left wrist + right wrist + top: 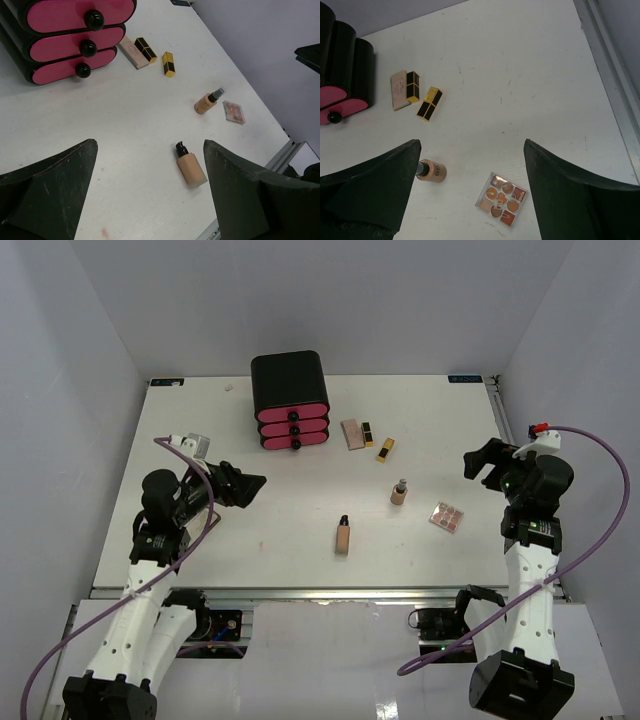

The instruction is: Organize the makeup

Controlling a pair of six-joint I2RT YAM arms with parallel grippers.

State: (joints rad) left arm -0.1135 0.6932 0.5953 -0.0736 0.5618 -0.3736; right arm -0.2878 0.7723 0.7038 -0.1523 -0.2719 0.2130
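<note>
The makeup lies loose on the white table [250,530]. A flat tan compact [350,434] and two black-and-gold lipsticks [367,433] [385,449] lie right of the drawer box. A beige pump bottle [399,491], a square pink-brown eyeshadow palette [447,517] and a beige black-capped tube [343,535] lie nearer me. My left gripper [245,485] is open and empty above the left side; the tube [190,167] lies well to its right. My right gripper [480,462] is open and empty above the right side.
A black box with three pink drawers [290,400], all shut, stands at the back centre. White walls enclose the table on three sides. A metal rail [300,592] runs along the near edge.
</note>
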